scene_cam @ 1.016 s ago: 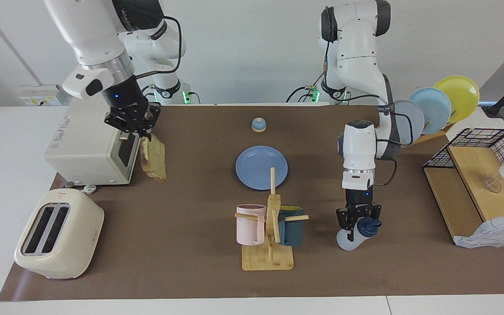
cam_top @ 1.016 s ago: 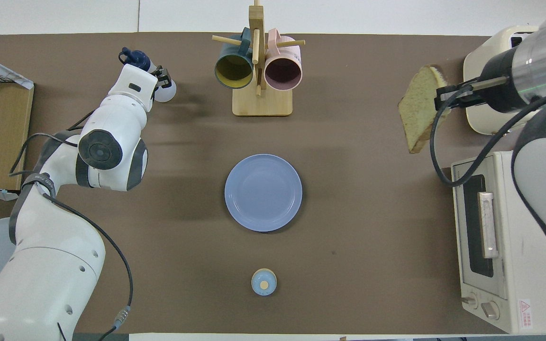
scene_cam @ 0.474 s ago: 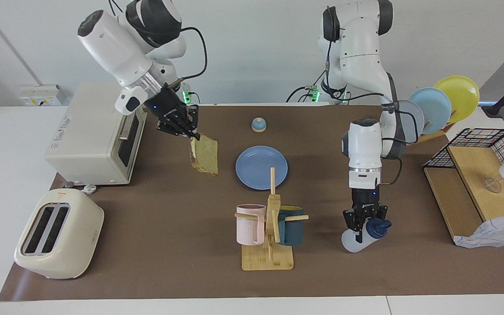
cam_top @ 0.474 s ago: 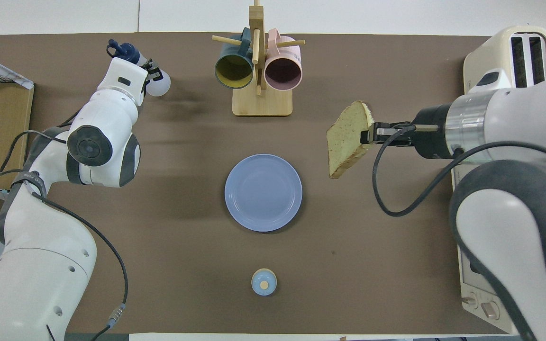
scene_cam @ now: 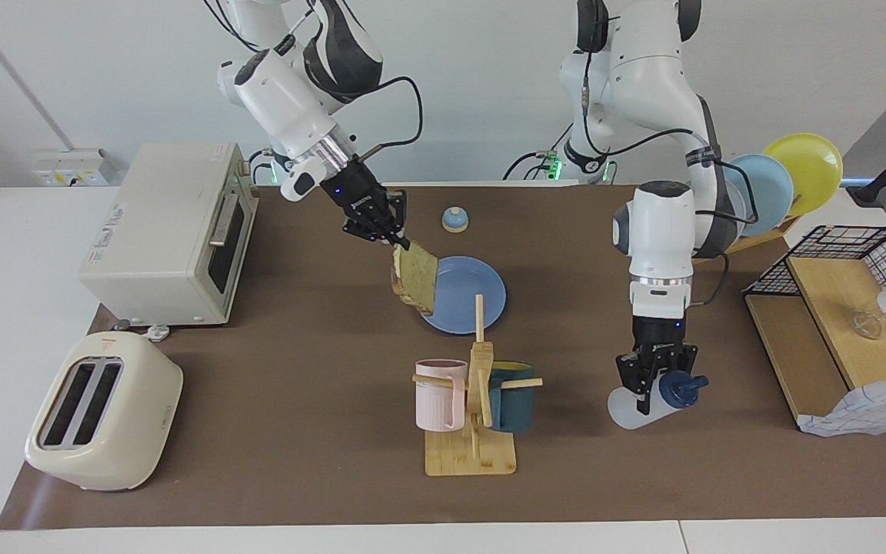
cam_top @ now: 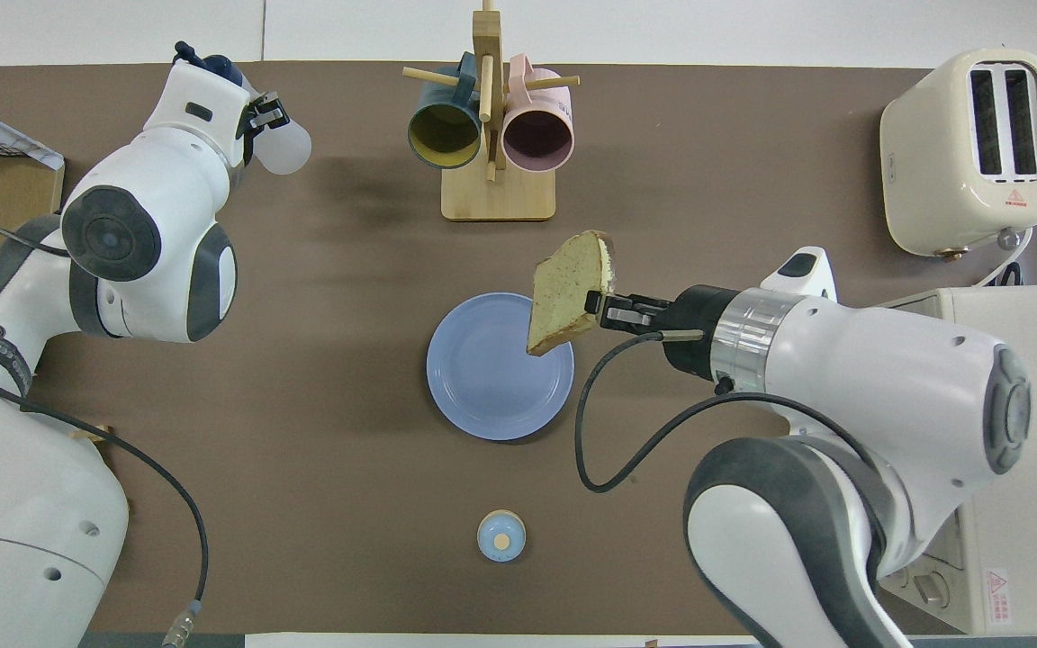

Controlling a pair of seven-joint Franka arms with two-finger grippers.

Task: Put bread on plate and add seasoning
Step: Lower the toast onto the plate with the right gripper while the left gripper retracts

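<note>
My right gripper (scene_cam: 397, 241) is shut on the crust edge of the bread (scene_cam: 414, 278) and holds the slice hanging on edge over the rim of the blue plate (scene_cam: 477, 296), on the side toward the right arm's end. In the overhead view the bread (cam_top: 563, 292) overlaps the plate's rim (cam_top: 482, 396) beside the right gripper (cam_top: 598, 308). My left gripper (scene_cam: 654, 383) is shut on the seasoning bottle (scene_cam: 627, 408), held tilted well above the mat, with its navy cap (scene_cam: 677, 388) sideways. The left gripper (cam_top: 257, 117) and the bottle (cam_top: 289, 148) also show in the overhead view.
A wooden mug rack (scene_cam: 474, 454) with a pink and a teal mug stands farther from the robots than the plate. A blue-domed bell (scene_cam: 454, 220) sits nearer to them. A toaster oven (scene_cam: 166, 231) and a toaster (scene_cam: 104, 408) are at the right arm's end; a plate rack (scene_cam: 777, 188) and a wire shelf (scene_cam: 843, 308) are at the left arm's.
My right gripper has carried the bread from beside the toaster oven to over the plate's rim. My left gripper has lifted the bottle a little and shifted it toward the left arm's end.
</note>
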